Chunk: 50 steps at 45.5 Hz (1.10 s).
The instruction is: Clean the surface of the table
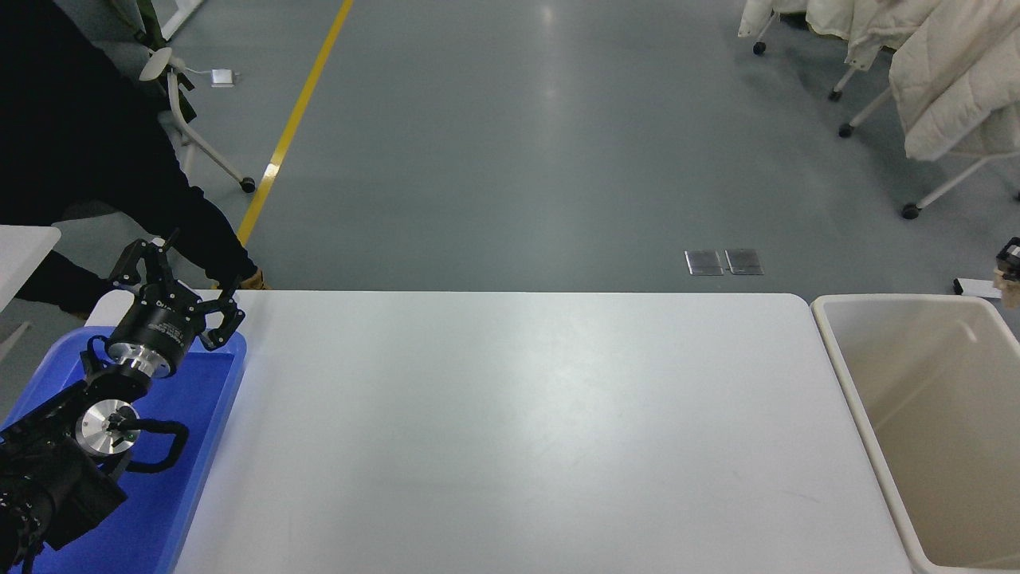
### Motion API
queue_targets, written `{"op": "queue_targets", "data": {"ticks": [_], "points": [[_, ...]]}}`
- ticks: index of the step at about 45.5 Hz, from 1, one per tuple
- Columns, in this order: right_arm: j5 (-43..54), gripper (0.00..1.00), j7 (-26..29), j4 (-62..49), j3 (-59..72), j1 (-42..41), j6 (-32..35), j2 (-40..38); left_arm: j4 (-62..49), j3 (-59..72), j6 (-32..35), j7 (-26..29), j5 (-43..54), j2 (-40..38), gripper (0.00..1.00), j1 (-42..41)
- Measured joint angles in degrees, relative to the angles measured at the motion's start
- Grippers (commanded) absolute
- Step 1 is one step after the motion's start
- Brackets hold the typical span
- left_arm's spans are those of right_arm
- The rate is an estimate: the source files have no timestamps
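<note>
grey floor lies behind the table (510, 430), whose long axis runs left to right. left gripper (171, 275), fingers apart, hovers over the tray (215, 383); right gripper (1010, 259), barely seen, cannot tell.

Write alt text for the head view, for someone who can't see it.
A bare white table surface fills the view, with a blue tray at its left and a beige bin at its right. The open left gripper hangs over the tray.
</note>
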<state>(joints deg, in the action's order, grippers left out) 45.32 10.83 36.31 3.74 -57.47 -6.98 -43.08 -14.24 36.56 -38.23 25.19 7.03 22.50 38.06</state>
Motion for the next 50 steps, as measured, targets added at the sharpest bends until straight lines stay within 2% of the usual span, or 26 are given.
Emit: {"op": "queue_targets", "data": {"ticks": [4, 13, 26, 38, 39, 40, 42, 43, 50], "points": [[0.0, 0.00, -2.8, -6.7, 0.0, 3.8, -5.3, 5.8, 0.0, 0.0, 0.0, 0.0, 0.0, 0.0, 1.00, 0.0], [-1.6, 0.00, -6.8, -15.9, -0.1, 9.9, -11.4, 14.4, 0.0, 0.0, 0.0, 0.0, 0.0, 0.0, 1.00, 0.0], [-10.1, 0.00, -8.8, -24.4, 0.5, 15.2, -14.0, 21.3, 0.0, 0.0, 0.0, 0.0, 0.0, 0.0, 1.00, 0.0], [-12.8, 0.00, -9.3, -27.7, 0.3, 16.8, -14.1, 24.1, 0.0, 0.0, 0.0, 0.0, 0.0, 0.0, 1.00, 0.0], [-13.0, 0.07, -9.3, -27.9, 0.3, 16.9, -14.1, 24.3, 0.0, 0.0, 0.0, 0.0, 0.0, 0.0, 1.00, 0.0], [-13.0, 0.23, -9.3, -28.0, 0.3, 16.9, -14.1, 24.4, 0.0, 0.0, 0.0, 0.0, 0.0, 0.0, 1.00, 0.0], [-13.2, 0.67, -9.3, -28.2, 0.2, 17.0, -14.1, 24.7, 0.0, 0.0, 0.0, 0.0, 0.0, 0.0, 1.00, 0.0], [-13.3, 0.98, -9.3, -28.3, 0.1, 17.0, -14.1, 24.8, 0.0, 0.0, 0.0, 0.0, 0.0, 0.0, 1.00, 0.0], [-13.7, 1.00, -9.3, -28.7, 0.2, 17.0, -14.1, 25.3, 0.0, 0.0, 0.0, 0.0, 0.0, 0.0, 1.00, 0.0]]}}
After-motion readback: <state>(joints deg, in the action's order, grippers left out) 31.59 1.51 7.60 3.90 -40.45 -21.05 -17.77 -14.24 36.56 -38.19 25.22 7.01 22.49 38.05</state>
